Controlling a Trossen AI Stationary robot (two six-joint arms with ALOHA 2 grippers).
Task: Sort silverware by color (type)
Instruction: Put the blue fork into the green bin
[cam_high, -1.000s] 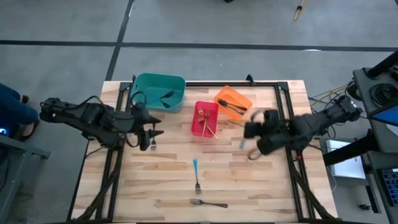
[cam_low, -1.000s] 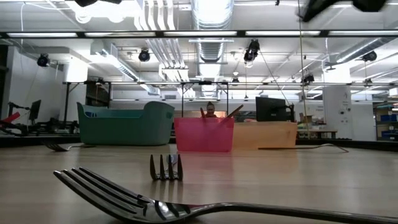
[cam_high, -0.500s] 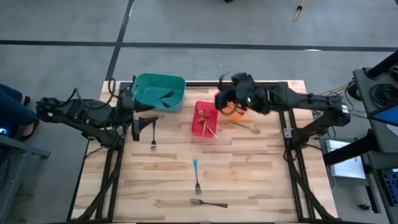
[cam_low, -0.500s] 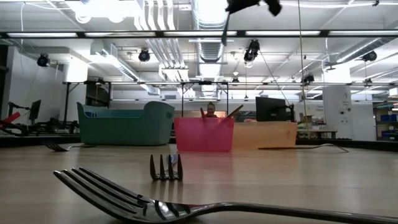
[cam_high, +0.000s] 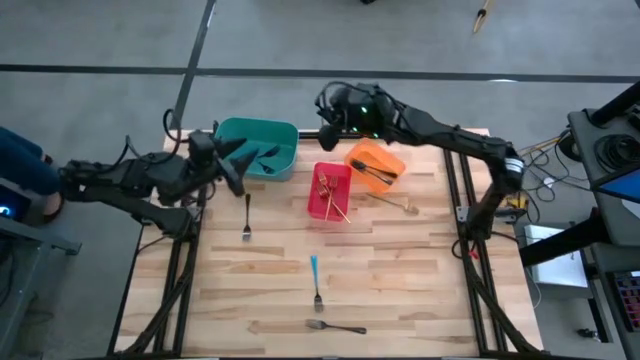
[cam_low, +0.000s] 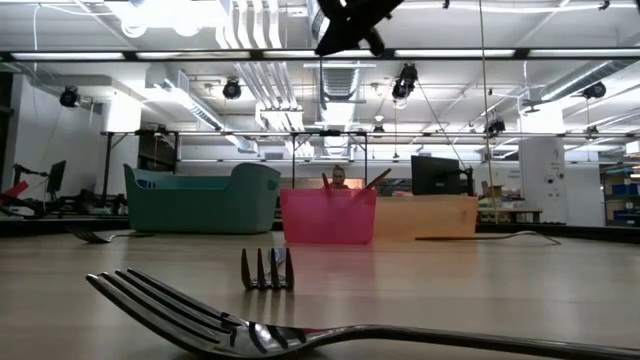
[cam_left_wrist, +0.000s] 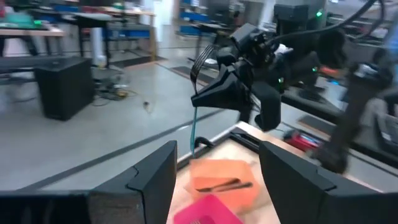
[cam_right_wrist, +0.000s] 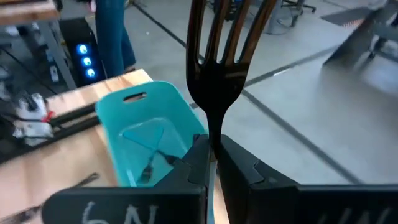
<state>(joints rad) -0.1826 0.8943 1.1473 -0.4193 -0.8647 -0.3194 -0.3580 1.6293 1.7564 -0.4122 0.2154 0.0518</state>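
Observation:
My right gripper (cam_high: 325, 112) is high over the table's far edge, between the teal bin (cam_high: 256, 148) and the orange bin (cam_high: 375, 165). It is shut on a fork with a light-blue handle (cam_left_wrist: 194, 127). My left gripper (cam_high: 236, 168) is open and empty by the teal bin's near left side, pointing level toward the table's right. Loose on the wood lie a silver fork (cam_high: 246, 220), a light-blue-handled fork (cam_high: 315, 280), a fork by the near edge (cam_high: 335, 326) and a gold fork (cam_high: 396, 204). My right gripper pinches the fork's neck (cam_right_wrist: 215, 127), just below the tines, between its two fingers. The fingers lie about level, coming from the table's right and crossing the fork. The fork is lifted clear and stands nearly upright, with its tines (cam_left_wrist: 202, 55) up and the blue handle hanging below.
The teal bin holds blue-handled forks. The red bin (cam_high: 330, 190) holds gold ones, and the orange bin holds dark-handled ones. All three bins stand along the far side. A black frame rail runs around the table. A person's leg (cam_high: 20, 170) shows at the far left.
My right gripper has swung from the table's right side toward the far edge and to the left. It has risen and rolled, carrying the blue-handled fork to above the gap between the teal and orange bins. My left gripper has risen and tipped from slanting down to about level.

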